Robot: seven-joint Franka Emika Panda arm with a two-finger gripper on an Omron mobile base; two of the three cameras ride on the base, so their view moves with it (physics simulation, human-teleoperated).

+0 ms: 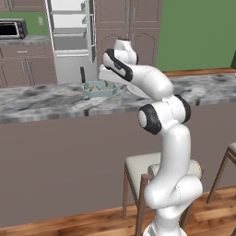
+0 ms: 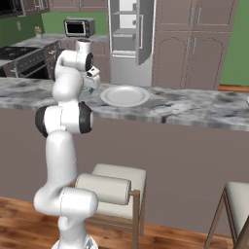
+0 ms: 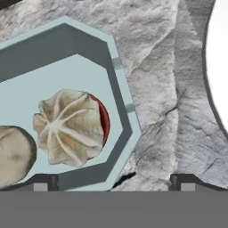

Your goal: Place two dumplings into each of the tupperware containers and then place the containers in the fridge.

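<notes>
In the hand view, a rounded dumpling (image 3: 13, 153) is seen at nine o'clock, cut off by the frame edge. Just beside it, a pleated dumpling (image 3: 69, 127) lies inside the teal container (image 3: 89, 49), whose long axis runs toward eight o'clock. The gripper (image 3: 113, 180) is spread wide, nothing held; the container sits under its left fingertip (image 3: 42, 182). At three o'clock, the white plate (image 3: 220, 67) rests on the marble counter (image 3: 164, 89).
</notes>
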